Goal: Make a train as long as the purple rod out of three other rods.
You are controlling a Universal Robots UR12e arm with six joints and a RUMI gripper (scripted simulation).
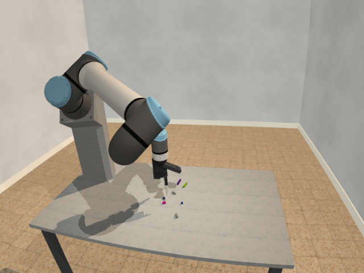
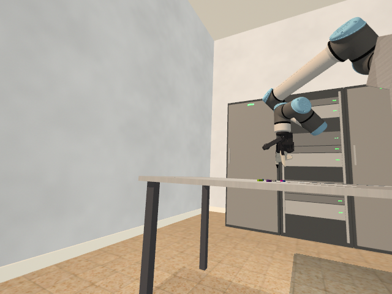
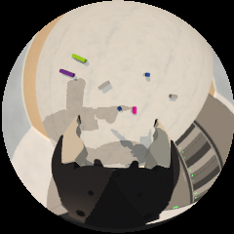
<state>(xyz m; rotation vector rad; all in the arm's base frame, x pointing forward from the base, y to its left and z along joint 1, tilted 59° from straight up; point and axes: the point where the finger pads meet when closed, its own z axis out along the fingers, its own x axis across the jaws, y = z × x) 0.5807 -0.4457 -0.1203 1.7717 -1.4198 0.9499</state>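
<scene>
Wrist view has our purple rod lying flat on the grey table, near the lime one and beyond the pincer, which we've got wide open above the tabletop, nothing in it. Around us: tiled floor, pale walls, and cabinets behind the pincer in the exterior shot.

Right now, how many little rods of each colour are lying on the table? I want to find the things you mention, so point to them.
Purple rod (image 1: 178, 181) (image 3: 67, 73): 1
Green rod (image 1: 185, 184) (image 3: 79, 58): 1
Pink rod (image 1: 164, 202) (image 3: 135, 110): 1
Blue rods, one near the pink rod (image 1: 163, 198) (image 3: 119, 108), one farther off (image 1: 182, 202) (image 3: 147, 75): 2
Grey rods (image 1: 173, 193) (image 3: 104, 86), (image 1: 176, 215) (image 3: 173, 97): 2
Total: 7
</scene>
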